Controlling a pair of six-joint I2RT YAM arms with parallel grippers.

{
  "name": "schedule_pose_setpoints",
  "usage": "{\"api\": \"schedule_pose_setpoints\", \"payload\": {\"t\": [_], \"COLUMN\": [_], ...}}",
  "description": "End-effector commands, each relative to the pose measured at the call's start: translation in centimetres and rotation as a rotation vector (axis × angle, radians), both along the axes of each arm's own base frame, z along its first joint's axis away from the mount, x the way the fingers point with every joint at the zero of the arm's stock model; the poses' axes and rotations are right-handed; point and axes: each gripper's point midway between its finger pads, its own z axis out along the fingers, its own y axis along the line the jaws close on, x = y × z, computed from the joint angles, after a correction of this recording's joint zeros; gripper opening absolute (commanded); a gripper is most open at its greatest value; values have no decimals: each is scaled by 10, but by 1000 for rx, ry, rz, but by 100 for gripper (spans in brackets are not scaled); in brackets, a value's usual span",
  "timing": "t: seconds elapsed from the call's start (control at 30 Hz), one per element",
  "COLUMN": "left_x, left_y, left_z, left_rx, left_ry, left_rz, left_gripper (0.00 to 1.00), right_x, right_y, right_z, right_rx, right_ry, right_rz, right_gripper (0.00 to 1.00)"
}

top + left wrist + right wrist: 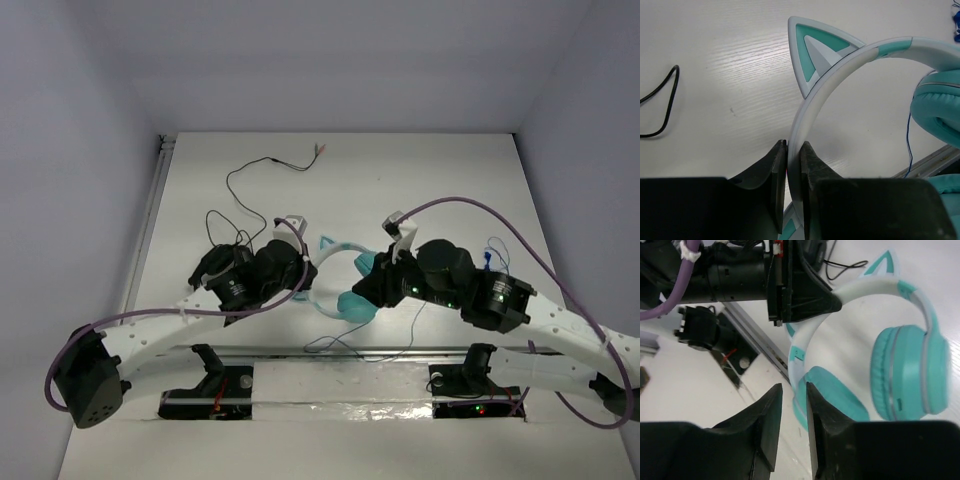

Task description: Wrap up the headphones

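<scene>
The headphones [910, 370] are found mid-table, between the two arms and just beyond the near rail [330, 350]. The band [850, 60] is clamped edge-on by the left gripper [793, 150], its jaws pressed flat against both faces of the band with no gap seen. This grip is judged to be an anchor: with the arch pinned, the set is kept from sliding or turning while the cord [909, 145] is dealt with by the other arm. The right gripper [794, 390] is held just beside the nearer cup, its jaws narrowly parted and nothing seen between them. It is probably placed there to reach the cord, which has not yet been wound. Whether the cups [835, 397] rest on the table [730, 60] or are lifted slightly cannot be told. The band is a smooth, stiff, pale plastic arch with teal insets, and a pointed ear [812, 45] stands up from it. The cups are round, teal and softly padded, likely to give under pressure, so the hard band is the surer place to hold. The cord is thin, dark blue and limp, easily missed or snagged. A loose black wire [667, 100] lies apart on the matte white table, whose surface shows a faint grain.
</scene>
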Motion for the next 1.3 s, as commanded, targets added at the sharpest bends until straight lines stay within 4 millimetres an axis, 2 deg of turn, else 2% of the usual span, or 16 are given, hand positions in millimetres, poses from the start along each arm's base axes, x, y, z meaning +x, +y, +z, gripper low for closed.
{"api": "schedule_pose_setpoints", "payload": {"t": [0.0,0.03,0.07,0.1,0.17,0.2,0.33,0.4,0.43,0.47,0.53,0.6,0.7,0.8,0.97,1.27], "left_x": [16,22,26,33,48,56,84,82,82,78,70,62,52,38,29,18], "left_y": [-10,-7,-7,-4,5,6,27,27,28,30,31,35,44,45,48,56], "left_z": [59,68,74,99,126,155,220,259,271,286,321,349,379,402,417,439], "left_rx": [-113,-107,-99,-109,-119,-142,-245,-293,-293,-306,-331,-342,-359,-400,-431,-480], "left_ry": [-72,-86,-88,-111,-147,-182,-242,-289,-306,-324,-360,-388,-421,-443,-454,-490], "left_rz": [64,94,112,144,196,200,207,184,179,171,142,126,126,94,80,83], "left_gripper": [0,0,0,0,0,0,0,0,0,0,0,0,0,0,0,0], "right_x": [-16,-15,-17,-20,-20,-20,-9,-1,4,9,19,31,40,51,58,65], "right_y": [0,2,0,-6,-7,-9,-26,-28,-24,-22,-19,-19,-22,-28,-22,10], "right_z": [-16,-12,-13,-13,0,6,18,18,12,10,13,16,31,26,-12,-52], "right_rx": [37,79,93,121,198,230,334,349,335,328,325,305,334,312,266,261], "right_ry": [56,40,40,33,-14,-36,-100,-113,-122,-127,-164,-197,-242,-256,-220,-177], "right_rz": [45,44,42,41,45,43,-64,-109,-120,-137,-166,-215,-249,-280,-272,-222], "right_gripper": [33,31,16,12,6,6,6,29,53,62,74,77,80,83,87,89]}}
